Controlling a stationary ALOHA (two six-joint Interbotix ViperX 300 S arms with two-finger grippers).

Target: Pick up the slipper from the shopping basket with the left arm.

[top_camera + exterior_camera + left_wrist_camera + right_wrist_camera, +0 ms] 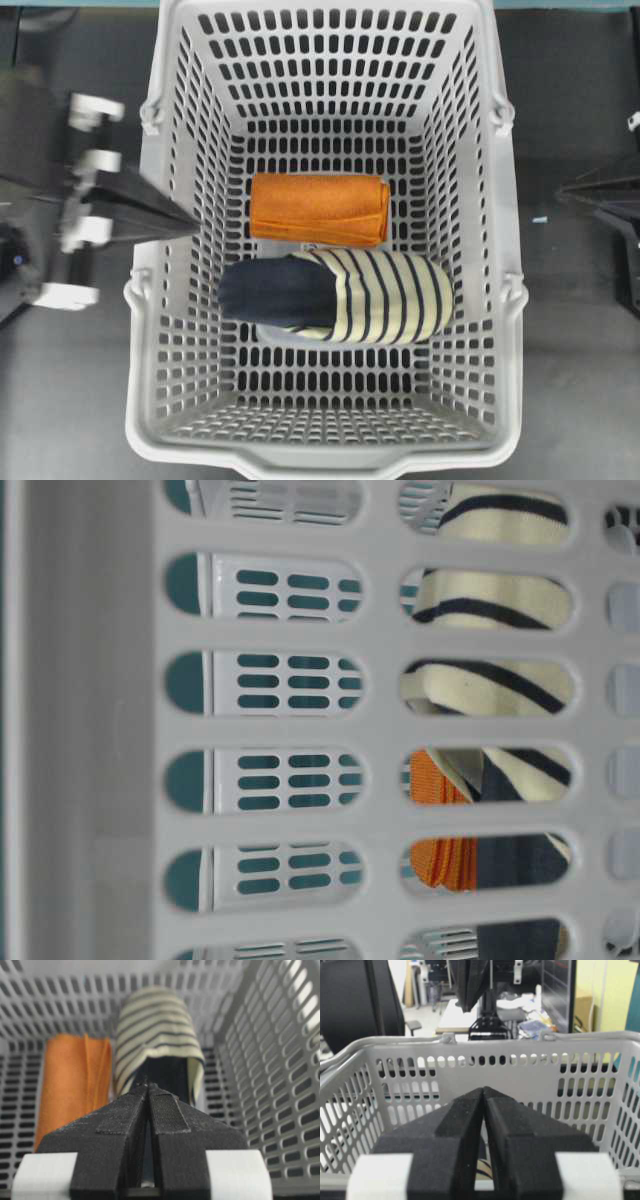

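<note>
Landmark: the shopping basket (325,240), light grey, slotted walls and floor, filling the middle of the overhead view.

Left of the basket: the left arm (60,215), black with white fittings, reaches in level from outside. The left gripper (190,225) has its pointed tip over the basket's left wall, just past the rim, above the floor. Its jaws are pressed together to a single point and nothing is between them. The left wrist view confirms this: the left gripper (148,1086) shows 2 fingers (127,1120) meeting with no gap, aimed at the slipper's open heel end.

Inside the basket, on the floor: 2 items. The folded orange cloth (320,208) lies toward the far wall. The slipper (340,297) lies just beside the cloth on its near side, edges close or touching; cannot tell which. The slipper lies on its side-to-side axis, dark navy insole end toward the basket's left wall, cream and navy striped toe toward the right wall. It is well apart from the left gripper's tip and not held.

Table-level view, through the basket's near wall slots: striped slipper fabric (490,680) above, a strip of the orange cloth (440,860) below.

Right of the basket: the right arm (610,225) sits outside the right wall, only its dark edge in frame. The right gripper (484,1091) faces the basket's outer wall, clear of the rim, fingers closed tip to tip, empty.
</note>
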